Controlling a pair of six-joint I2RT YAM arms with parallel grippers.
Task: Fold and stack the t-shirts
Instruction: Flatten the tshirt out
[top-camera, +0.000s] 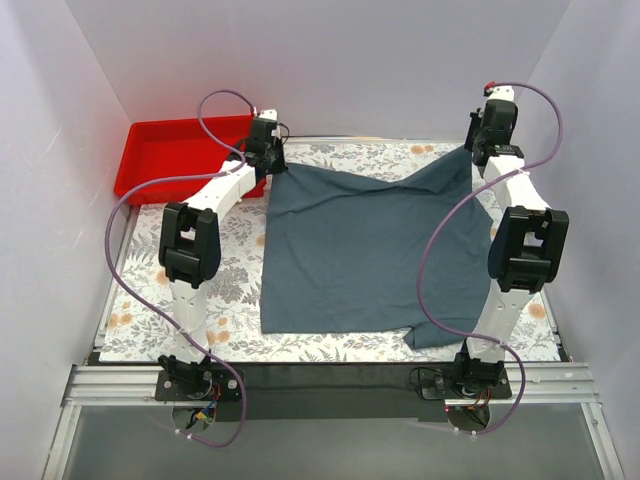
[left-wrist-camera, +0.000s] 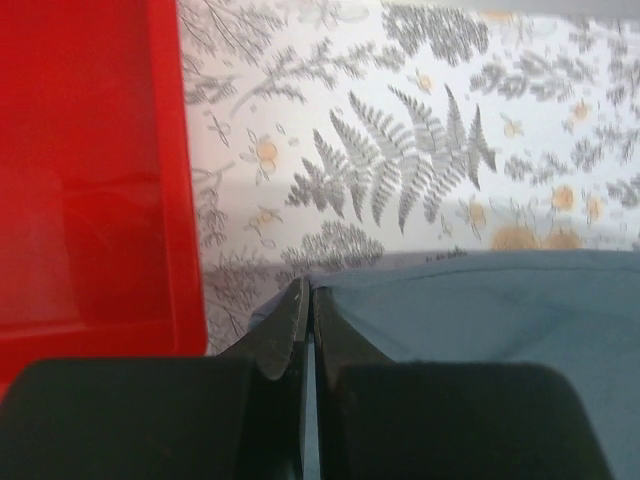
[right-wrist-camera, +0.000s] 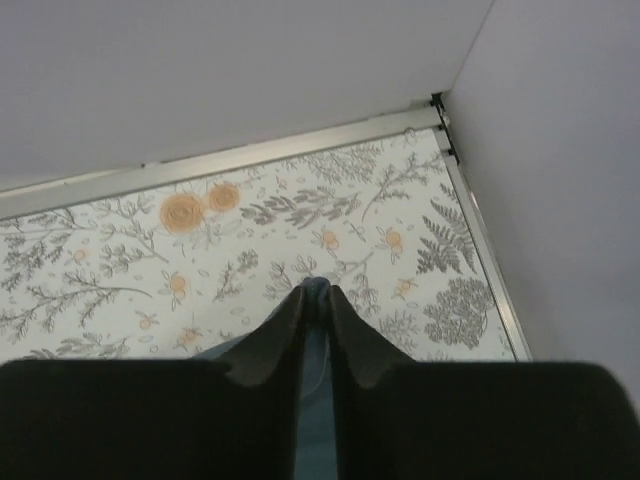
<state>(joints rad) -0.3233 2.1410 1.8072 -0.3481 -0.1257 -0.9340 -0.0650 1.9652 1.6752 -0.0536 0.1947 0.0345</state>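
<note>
Pretty early days on this one. There's a single slate-blue t-shirt (top-camera: 370, 250) in view, spread mostly flat in the middle of the table, not folded at all. No finished stack shows anywhere, so basically every fold and the stacking itself are left to do.

The left gripper (left-wrist-camera: 308, 290) is pinched closed on the shirt's far-left corner, up off the table. The right gripper (right-wrist-camera: 317, 292) is clamped tight on the far-right corner, with a sliver of blue fabric poking up between its fingers. That corner looks lifted, and the far edge sags between the two. It looks like they're setting up a first fold or a straightening tug.

The surface is a floral cloth (top-camera: 230, 270) with grey ferns and orange blooms, and a red tray (top-camera: 140, 160) sits at the far-left corner. Plain white walls (top-camera: 330, 60) box it in, and a metal rail (top-camera: 330, 385) runs along the near edge.
</note>
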